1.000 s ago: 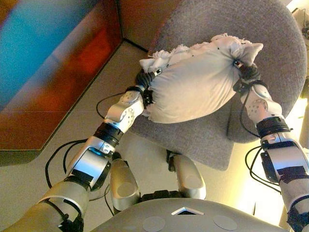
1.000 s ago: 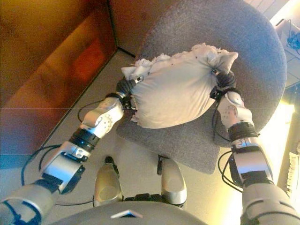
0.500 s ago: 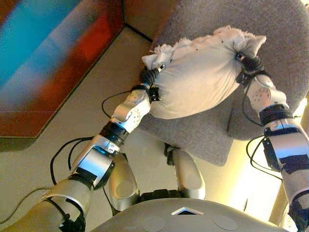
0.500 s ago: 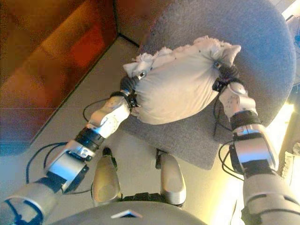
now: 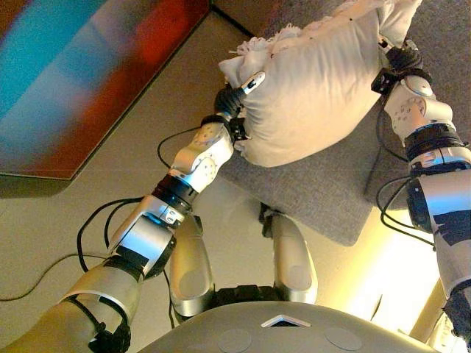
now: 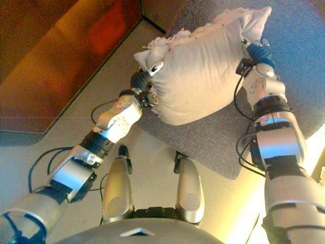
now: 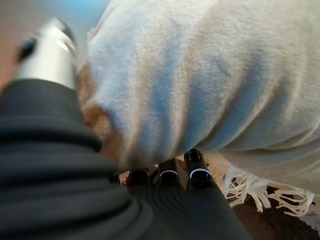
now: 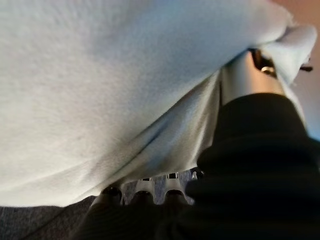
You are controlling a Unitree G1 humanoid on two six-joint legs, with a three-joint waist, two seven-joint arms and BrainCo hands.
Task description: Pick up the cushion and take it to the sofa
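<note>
Since a second ago your cushion (image 5: 316, 88) has moved toward the frame's upper right, over the grey chair (image 5: 331, 191). Left hand (image 5: 234, 99) and right hand (image 5: 394, 62) are opening at its ends, letting it go.

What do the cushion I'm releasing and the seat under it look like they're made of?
The cushion looks like soft matte off-white woven cloth: it creases where the left hand and right hand touch it, with a frayed fringe along one edge. The seat appears to be grey felt-like upholstery, dull and finely textured.
</note>
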